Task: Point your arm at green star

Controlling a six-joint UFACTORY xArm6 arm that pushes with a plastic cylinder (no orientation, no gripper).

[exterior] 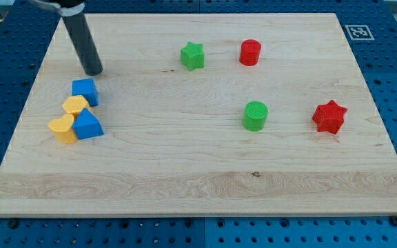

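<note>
Green star sits near the counter's top edge, well to the view's right of my tip.

My tool is a plain dark rod with nothing to open or close, and it holds nothing; my tip rests on the wood at the view's upper left, just above a blue cube and apart from it. Below that cube lie a yellow block, a second yellow block and a blue block, all crowded together. A red cylinder stands just to the star's right. Lower down, a green cylinder and a red star stand apart from each other toward the view's right.
</note>
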